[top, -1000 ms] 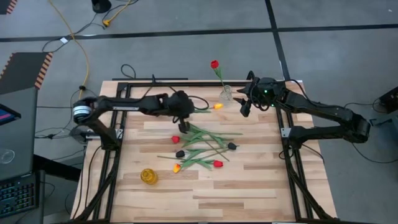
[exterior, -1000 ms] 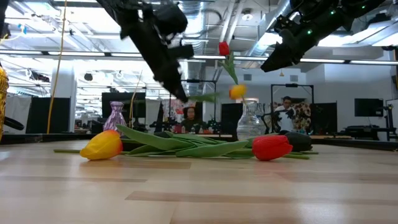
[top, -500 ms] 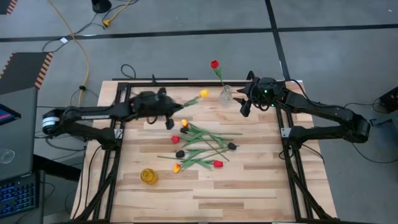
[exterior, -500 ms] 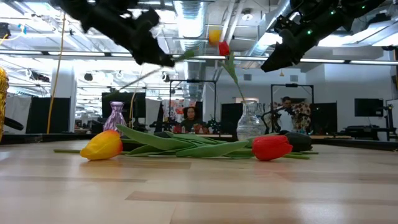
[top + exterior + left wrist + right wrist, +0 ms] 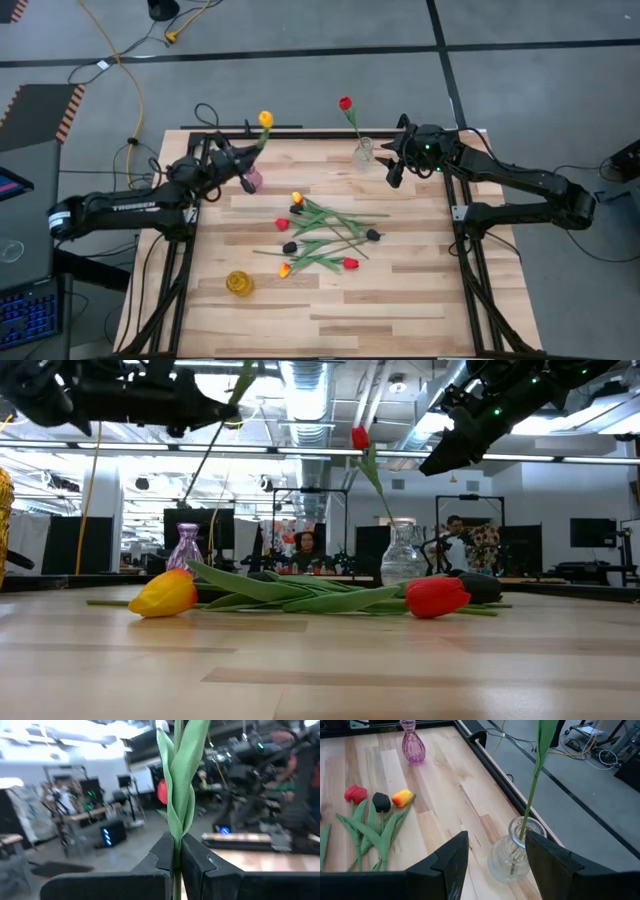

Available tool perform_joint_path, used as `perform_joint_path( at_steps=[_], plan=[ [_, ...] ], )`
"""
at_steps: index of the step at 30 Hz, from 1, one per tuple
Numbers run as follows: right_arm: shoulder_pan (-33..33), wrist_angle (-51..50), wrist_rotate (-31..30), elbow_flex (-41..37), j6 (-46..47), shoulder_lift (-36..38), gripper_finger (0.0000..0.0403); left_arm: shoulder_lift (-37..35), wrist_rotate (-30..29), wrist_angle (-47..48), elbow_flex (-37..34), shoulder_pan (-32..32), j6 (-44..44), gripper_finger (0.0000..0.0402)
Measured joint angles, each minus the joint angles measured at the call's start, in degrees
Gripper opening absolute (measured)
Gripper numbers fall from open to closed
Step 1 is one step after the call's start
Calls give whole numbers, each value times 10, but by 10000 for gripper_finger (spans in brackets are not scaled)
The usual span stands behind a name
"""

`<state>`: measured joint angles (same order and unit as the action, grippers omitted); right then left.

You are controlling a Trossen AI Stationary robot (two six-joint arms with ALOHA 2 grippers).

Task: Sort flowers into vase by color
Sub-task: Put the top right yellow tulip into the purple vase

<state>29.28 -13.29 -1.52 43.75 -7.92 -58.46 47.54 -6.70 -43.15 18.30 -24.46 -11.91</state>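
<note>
Left gripper (image 5: 243, 165), upper left of the high view above the pink vase (image 5: 252, 180) at the table's (image 5: 400, 300) far left edge: fingers clamped together on the green stem of a yellow tulip (image 5: 265, 119), whose head stands past the table's far edge. Right gripper (image 5: 393, 172), upper right of centre, just beside the clear glass vase (image 5: 363, 152) holding one red tulip (image 5: 345, 103): fingers apart, gripping nothing. Remaining flowers (image 5: 325, 235), red, yellow-orange and near-black heads, lie in a loose heap at the table's centre; a yellow vase (image 5: 239, 284) stands lower left, well apart from them.
</note>
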Motion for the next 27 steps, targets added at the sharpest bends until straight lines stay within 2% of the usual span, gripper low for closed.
perform_joint_path(
  at_steps=[4, 9, 27],
  plan=[
    [0, 0, 0, 0, 0, 0, 224, 13, 3, -42, -19, -23, -12, 2],
    [0, 1, 0, 0, 0, 0, 224, 28, 44, -49, -19, -44, -5, 2],
    [0, 0, 0, 0, 0, 0, 224, 107, 50, -114, -18, -66, -3, 2]
  ],
)
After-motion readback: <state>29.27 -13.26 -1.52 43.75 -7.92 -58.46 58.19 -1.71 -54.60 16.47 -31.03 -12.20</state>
